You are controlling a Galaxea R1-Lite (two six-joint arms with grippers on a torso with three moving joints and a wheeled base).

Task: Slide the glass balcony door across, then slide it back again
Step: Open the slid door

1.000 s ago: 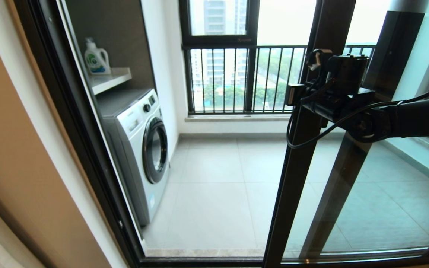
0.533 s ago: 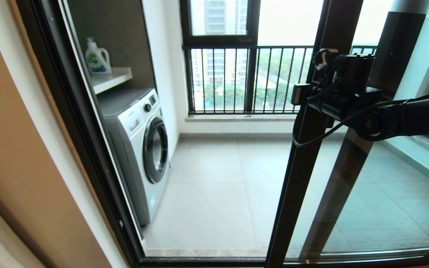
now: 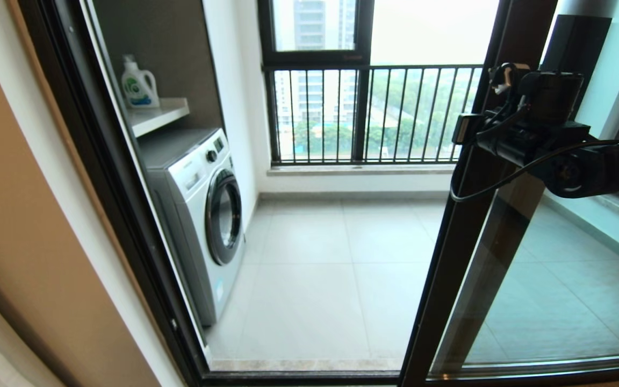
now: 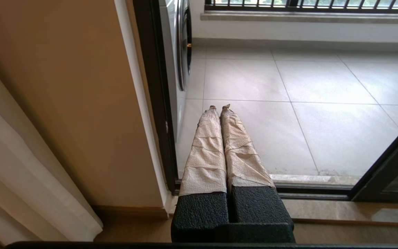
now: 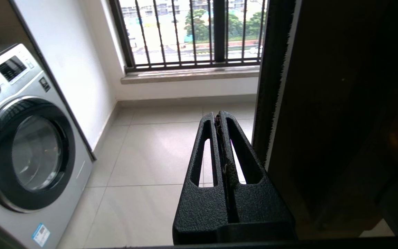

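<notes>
Both claws visibly closed.

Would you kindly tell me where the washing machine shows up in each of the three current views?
Head view: washing machine stands left of centre, under the shelf.
Left wrist view: only its front edge and door rim show at the top, behind the dark door frame.
Right wrist view: it fills the left side, control knob uppermost.
Shared landmark: the black railing bars.

Washing machine (image 3: 196, 215) stands at nine o'clock on the balcony, detergent bottle (image 3: 138, 83) on the shelf (image 3: 159, 114) above it. Railing (image 3: 368, 113) runs at twelve; glass balcony door (image 3: 465, 236) at three, right gripper (image 5: 219, 119) beside its upright.
</notes>
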